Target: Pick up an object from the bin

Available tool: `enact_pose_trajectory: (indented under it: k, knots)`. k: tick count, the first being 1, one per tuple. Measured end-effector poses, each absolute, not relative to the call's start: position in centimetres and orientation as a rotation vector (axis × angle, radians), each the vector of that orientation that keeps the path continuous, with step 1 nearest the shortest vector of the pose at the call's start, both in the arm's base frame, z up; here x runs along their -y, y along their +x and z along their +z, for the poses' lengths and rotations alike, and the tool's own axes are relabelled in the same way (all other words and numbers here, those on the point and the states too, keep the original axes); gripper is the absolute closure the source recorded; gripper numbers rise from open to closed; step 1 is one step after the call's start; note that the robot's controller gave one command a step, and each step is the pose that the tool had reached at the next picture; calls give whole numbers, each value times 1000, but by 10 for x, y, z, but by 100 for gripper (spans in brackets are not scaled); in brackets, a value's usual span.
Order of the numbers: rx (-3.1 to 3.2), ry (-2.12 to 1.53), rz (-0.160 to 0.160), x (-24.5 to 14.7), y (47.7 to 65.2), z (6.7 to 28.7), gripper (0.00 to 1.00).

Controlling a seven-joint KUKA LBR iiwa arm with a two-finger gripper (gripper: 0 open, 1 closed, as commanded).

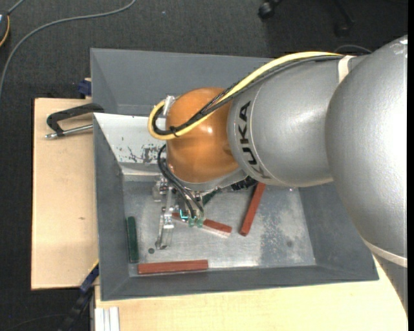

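**Silver arm, orange wrist**

The arm (310,123) is a thick, rounded silver-grey casing with a soft sheen; black KUKA lettering (244,136) runs along its collar; at nine o'clock from the collar sits a glossy orange cover (197,145), dome-shaped; a yellow cable (291,58) arcs over from two o'clock and loops at the dome's ten o'clock edge; at six o'clock the gripper (169,223) is slim bare metal with thin wires.

Dark grey floor (194,26) with a fine, carpet-like texture fills the top and left of the overhead view. A thin pale cable (39,29) curves across its upper left corner. Two black shapes (266,8), possibly furniture feet or casters, sit at the top edge. Lighting is even and soft.
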State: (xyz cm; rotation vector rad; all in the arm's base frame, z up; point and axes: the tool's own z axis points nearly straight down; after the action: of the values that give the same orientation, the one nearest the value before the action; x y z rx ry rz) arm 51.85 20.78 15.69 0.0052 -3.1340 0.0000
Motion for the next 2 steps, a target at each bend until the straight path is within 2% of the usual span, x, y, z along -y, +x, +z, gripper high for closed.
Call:
enact_pose_trajectory:
  k: [1, 2]
  knots:
    - [3136, 278, 1, -147, 572, 152, 0]
    - [3062, 700, -1, -137, 590, 98, 0]
